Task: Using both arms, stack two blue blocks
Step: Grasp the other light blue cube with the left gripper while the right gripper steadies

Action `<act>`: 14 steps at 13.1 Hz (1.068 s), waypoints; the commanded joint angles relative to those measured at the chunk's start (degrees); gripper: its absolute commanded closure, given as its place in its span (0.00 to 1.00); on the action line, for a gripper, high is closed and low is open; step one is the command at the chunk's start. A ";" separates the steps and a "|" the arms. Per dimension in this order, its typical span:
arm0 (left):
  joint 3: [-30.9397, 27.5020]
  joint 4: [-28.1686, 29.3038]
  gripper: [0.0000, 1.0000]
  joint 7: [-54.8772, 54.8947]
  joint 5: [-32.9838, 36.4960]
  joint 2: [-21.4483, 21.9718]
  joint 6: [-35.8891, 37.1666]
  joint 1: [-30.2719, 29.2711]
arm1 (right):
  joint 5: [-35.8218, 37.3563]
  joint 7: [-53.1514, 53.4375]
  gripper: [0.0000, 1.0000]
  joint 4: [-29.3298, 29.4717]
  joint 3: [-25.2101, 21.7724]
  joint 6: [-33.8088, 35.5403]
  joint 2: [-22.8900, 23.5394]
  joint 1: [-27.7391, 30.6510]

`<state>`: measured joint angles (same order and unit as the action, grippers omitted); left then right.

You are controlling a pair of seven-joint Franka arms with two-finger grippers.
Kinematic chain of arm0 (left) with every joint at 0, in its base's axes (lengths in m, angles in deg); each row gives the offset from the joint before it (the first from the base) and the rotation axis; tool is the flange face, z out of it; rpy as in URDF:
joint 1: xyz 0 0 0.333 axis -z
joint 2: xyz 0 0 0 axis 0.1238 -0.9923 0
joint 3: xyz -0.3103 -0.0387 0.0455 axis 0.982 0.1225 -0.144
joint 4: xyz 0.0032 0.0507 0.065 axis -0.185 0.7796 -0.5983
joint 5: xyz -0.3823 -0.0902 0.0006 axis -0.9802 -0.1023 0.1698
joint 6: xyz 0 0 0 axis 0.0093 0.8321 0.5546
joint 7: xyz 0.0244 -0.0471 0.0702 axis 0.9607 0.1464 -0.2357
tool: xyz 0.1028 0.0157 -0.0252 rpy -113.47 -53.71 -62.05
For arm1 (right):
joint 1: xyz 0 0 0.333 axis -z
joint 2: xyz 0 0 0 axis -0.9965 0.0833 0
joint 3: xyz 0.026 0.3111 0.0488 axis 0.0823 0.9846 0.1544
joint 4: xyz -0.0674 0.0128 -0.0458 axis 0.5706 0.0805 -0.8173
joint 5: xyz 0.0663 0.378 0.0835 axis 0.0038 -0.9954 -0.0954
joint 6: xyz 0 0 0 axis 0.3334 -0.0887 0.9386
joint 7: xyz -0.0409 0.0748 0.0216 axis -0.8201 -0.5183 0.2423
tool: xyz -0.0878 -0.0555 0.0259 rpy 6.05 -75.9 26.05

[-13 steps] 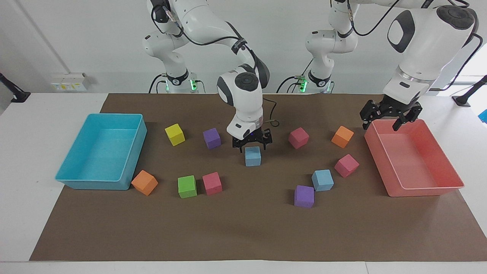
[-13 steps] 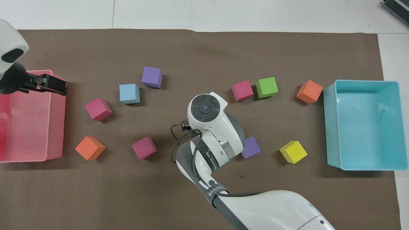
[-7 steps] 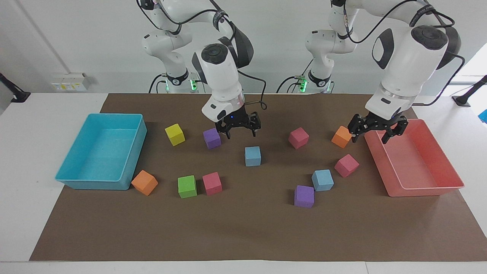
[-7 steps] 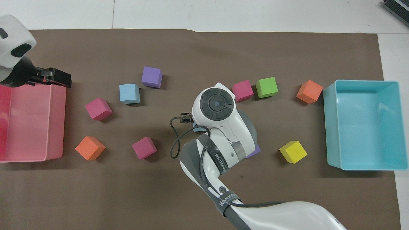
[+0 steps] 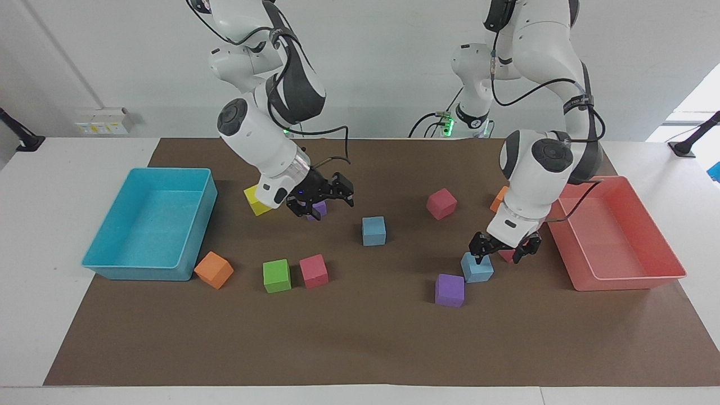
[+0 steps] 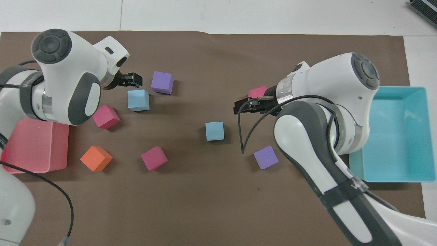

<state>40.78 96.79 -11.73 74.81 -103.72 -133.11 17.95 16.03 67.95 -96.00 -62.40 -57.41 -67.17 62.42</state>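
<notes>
I am looking across the brown mat [image 5: 360,349] from the right arm's end, where the turquoise tray [image 5: 146,225] is sitting with an orange cube [image 5: 214,270] just beside its corner farthest from the robots. Next a yellow cube [image 5: 254,203] is showing partly from under the right arm's wrist, and a green cube [image 5: 277,275] and a pink cube [image 5: 313,271] are lying side by side, farther from the robots. The right gripper [image 5: 319,202] is hanging tilted farther from the robots than a purple cube [image 6: 265,157], and I am reading its jaws as spread apart with nothing between them. In the middle of the mat one blue block [image 5: 373,230] is resting alone, flat on the mat and well apart from both grippers. Going on toward the left arm's end, another pink cube [image 5: 441,203] is lying nearer to the robots, and a second purple cube [image 5: 450,290] is sitting just beside the second blue block [image 5: 478,270], slightly farther from the robots than it. The left gripper [image 5: 504,254] is hovering low over that block's edge toward the pink tray [image 5: 619,275], jaws released and gripping nothing, and I cannot tell whether a finger is touching the block. A third pink cube [image 6: 106,116] is lying between block and tray, a second orange cube [image 6: 95,158] is lying nearer to the robots, and the two blue blocks are lying apart, not yet stacked
</notes>
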 commanded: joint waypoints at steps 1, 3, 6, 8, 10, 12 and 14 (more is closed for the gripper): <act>-0.59 3.98 0.00 -1.23 0.78 1.18 -3.14 0.76 | -7.19 -9.25 0.41 -3.70 0.61 -0.65 0.55 2.24; -0.50 4.68 0.00 -1.06 0.69 1.34 -3.22 0.68 | -11.32 -13.05 0.73 -4.94 0.61 -0.74 1.86 2.68; -0.50 5.65 0.00 -1.49 0.51 -1.63 -8.03 2.33 | -16.25 -13.33 1.00 -4.95 0.61 -1.44 4.59 2.59; -0.50 5.65 0.00 -3.34 0.51 -1.82 -9.38 2.08 | -18.01 -13.50 1.00 -4.95 0.61 -1.27 6.43 2.68; -0.50 5.74 0.00 -3.43 0.51 -1.73 -9.12 1.91 | -20.99 -14.72 1.00 -4.95 0.61 -1.44 8.28 2.59; -0.50 6.96 0.00 -3.34 0.51 -1.30 -8.94 1.73 | -23.63 -15.78 1.00 -5.56 0.61 -1.09 9.51 3.03; -0.50 7.15 0.00 -3.43 0.51 -1.21 -8.68 1.73 | -28.37 -16.66 1.00 -5.65 0.61 -1.44 11.44 2.77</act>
<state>40.60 102.20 -14.20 74.81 -105.98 -141.11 19.46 -8.36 53.91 -101.01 -62.38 -57.78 -56.90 64.61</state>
